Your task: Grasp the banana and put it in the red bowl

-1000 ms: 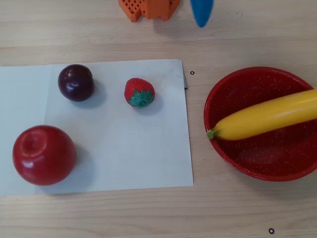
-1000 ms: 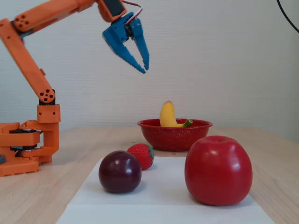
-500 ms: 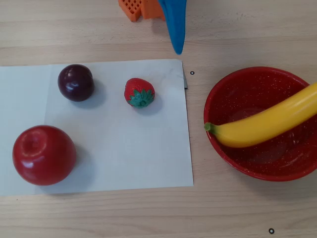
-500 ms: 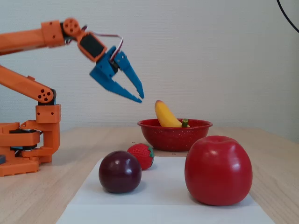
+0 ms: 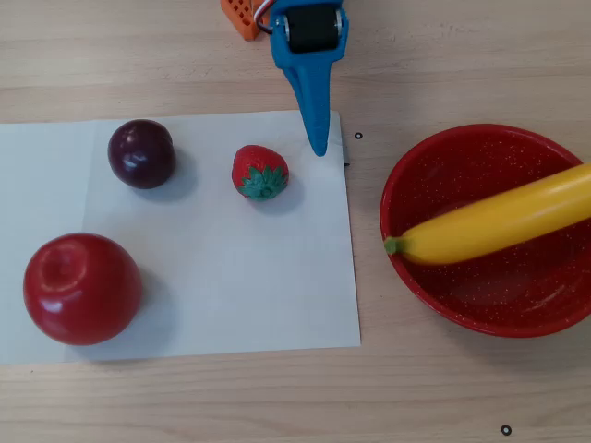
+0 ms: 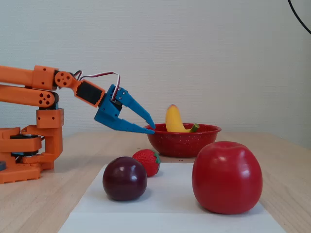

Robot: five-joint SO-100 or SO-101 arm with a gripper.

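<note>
- Banana (image 5: 499, 224) lies in the bowl (image 5: 462, 305), well apart from the jaws (image 5: 319, 146); nothing is held between them.
- Jaws (image 6: 151, 127) parted, as the fixed view shows: upper finger slopes down, lower one runs nearly level, and the tips stand close together with a wedge of gap behind them.
- In the fixed view the tips sit just beside the bowl's (image 6: 182, 143) left rim and above it. In the overhead view they hang left of the bowl, over the paper's (image 5: 203, 295) upper right corner.
- Banana: glossy yellow, long and curved. In the overhead view its green stem tip rests at the bowl's left rim, and the body runs up and right, over the right rim and out of frame.
- In the fixed view the banana (image 6: 174, 120) shows as a yellow hump rising above the bowl's rim, with a green tip at its right.
- Bowl: red, glossy, finely speckled white.
- Left of the bowl, on the paper: strawberry (image 5: 260, 172) nearest, plum (image 5: 141, 153) farther left, apple (image 5: 81, 288) farthest and lower in the overhead view.
- Desk (image 5: 277, 397) of pale wood grain; white paper sheet lies flat on it.
- Behind the bowl in the fixed view, a plain off-white wall (image 6: 218, 58); a dark cable crosses the top right corner.
</note>
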